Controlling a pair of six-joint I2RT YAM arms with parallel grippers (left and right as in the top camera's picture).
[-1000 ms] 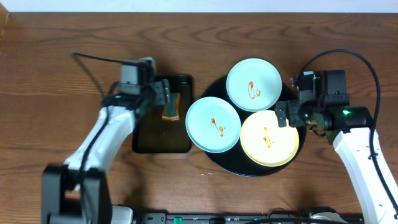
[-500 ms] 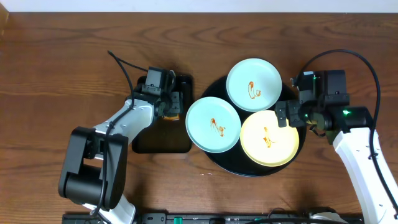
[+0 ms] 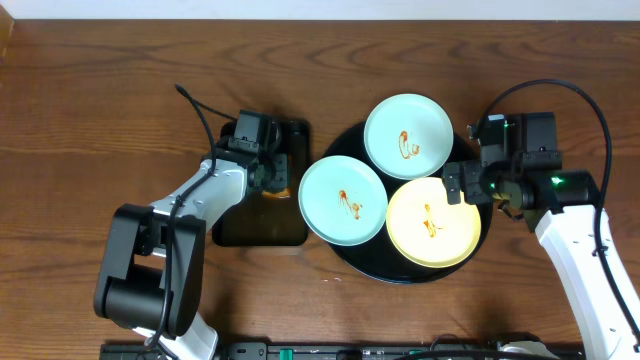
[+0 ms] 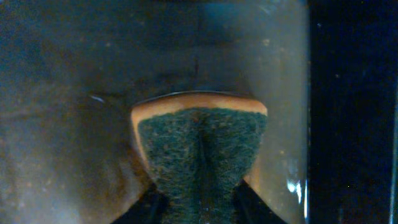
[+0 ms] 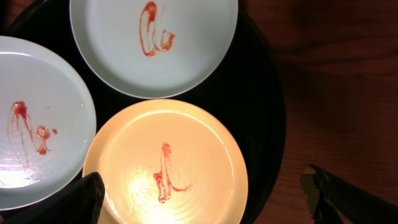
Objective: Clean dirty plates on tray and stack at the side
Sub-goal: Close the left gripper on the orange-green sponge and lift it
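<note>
Yellow plate and two mint-blue plates, sauce-streaked, on the round black tray at right, my right gripper gaping above the yellow one, my left gripper clenched on a sponge over the rectangular tray

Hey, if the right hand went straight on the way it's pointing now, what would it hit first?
Probably the yellow plate on the black tray: it lies straight ahead of the right hand in the wrist view, though depth is unclear.
</note>
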